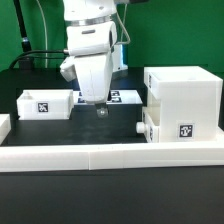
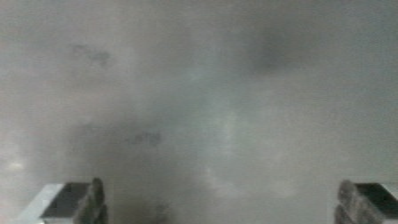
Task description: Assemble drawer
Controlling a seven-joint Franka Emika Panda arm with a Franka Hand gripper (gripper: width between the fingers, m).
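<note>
White drawer housing [image 1: 185,88] upright at exterior view's right, lower tray knob [image 1: 140,127] pointing left; loose tray [image 1: 45,103] on desk [image 1: 105,132], long axis left-right, at left. Between them end effector [image 1: 99,110] released, empty.

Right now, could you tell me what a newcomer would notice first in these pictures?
The pincer hangs open and empty mid-scene. At the exterior view's right stands the tall housing, a knobbed tray low before it; a second tray lies at that view's left.
</note>
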